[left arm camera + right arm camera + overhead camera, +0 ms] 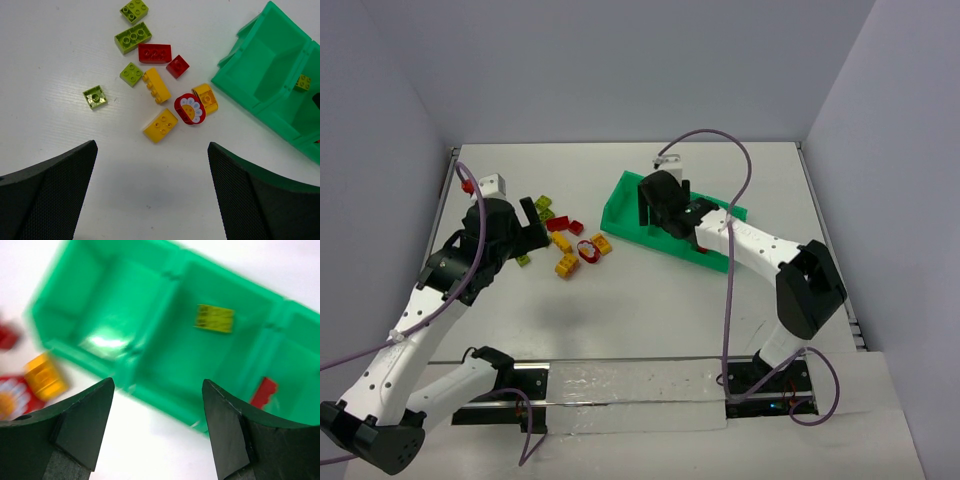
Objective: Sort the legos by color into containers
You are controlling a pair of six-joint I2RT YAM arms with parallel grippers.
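Loose legos (565, 242) lie in a cluster left of the green tray (620, 215). The left wrist view shows olive-green bricks (133, 37), red bricks (154, 53), yellow bricks (160, 125) and a red rounded brick with a flower picture. My left gripper (152, 150) hangs open above the bare table, just short of the cluster. My right gripper (157, 390) is open and empty over the tray's near wall. The tray (172, 277) has an empty left compartment. Its middle one holds a yellowish-green brick (215, 318), and the right one holds a red brick (263, 391).
Grey walls close in the white table on the left, back and right. The right arm's body (760, 250) reaches across the tray's right end, and its cable arcs overhead. A small white camera housing sits on my right gripper.
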